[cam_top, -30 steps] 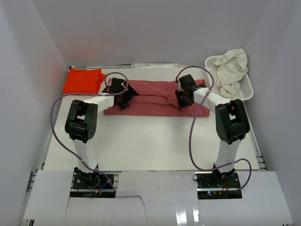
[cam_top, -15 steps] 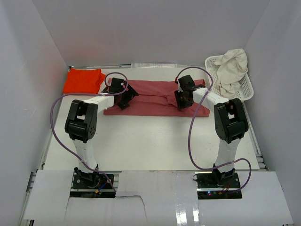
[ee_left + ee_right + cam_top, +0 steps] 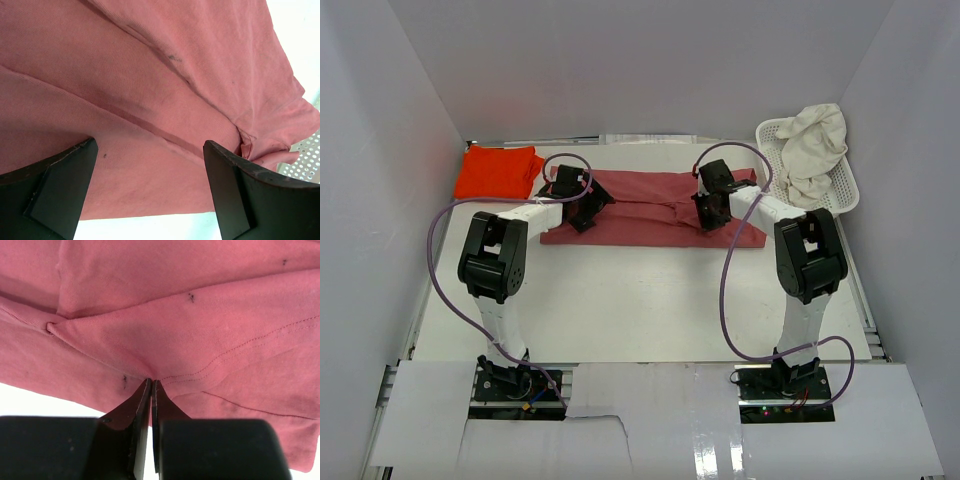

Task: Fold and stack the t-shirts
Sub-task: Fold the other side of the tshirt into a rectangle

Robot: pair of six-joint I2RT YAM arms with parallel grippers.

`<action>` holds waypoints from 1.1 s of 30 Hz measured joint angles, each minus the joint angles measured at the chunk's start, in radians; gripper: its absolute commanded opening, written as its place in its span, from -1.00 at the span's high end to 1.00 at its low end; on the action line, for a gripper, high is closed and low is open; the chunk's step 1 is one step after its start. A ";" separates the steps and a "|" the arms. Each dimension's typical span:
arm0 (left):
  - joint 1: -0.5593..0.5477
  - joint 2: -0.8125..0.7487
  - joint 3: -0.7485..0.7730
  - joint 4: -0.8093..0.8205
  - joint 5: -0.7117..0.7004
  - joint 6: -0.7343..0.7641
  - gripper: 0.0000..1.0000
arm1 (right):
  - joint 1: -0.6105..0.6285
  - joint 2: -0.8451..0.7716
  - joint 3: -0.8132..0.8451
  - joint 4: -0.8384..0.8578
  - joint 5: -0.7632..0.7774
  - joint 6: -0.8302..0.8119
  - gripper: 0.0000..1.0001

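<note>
A dusty rose-red t-shirt point(image 3: 650, 205) lies part-folded as a long band across the back middle of the table. My left gripper point(image 3: 586, 212) hovers open over its left end; in the left wrist view the fingers point(image 3: 65, 175) straddle the shirt's point(image 3: 150, 75) near hem with nothing between them. My right gripper point(image 3: 708, 212) is shut on the shirt's right part. In the right wrist view the jaws point(image 3: 151, 381) pinch a pucker of rose cloth point(image 3: 175, 315). An orange-red t-shirt point(image 3: 498, 172) lies folded at the back left. A cream-white t-shirt point(image 3: 815, 145) is heaped in the basket.
A white lattice basket point(image 3: 847, 198) stands at the back right corner. White walls enclose the table on three sides. Purple cables loop from both arms above the bare white tabletop point(image 3: 640, 300) in front of the shirt.
My right gripper has closed on the rose-red cloth. The left gripper stays open and still.
</note>
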 measured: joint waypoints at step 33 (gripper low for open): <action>0.000 0.003 0.005 -0.006 0.001 0.016 -0.96 | 0.002 0.003 0.289 -0.012 0.027 -0.042 -0.11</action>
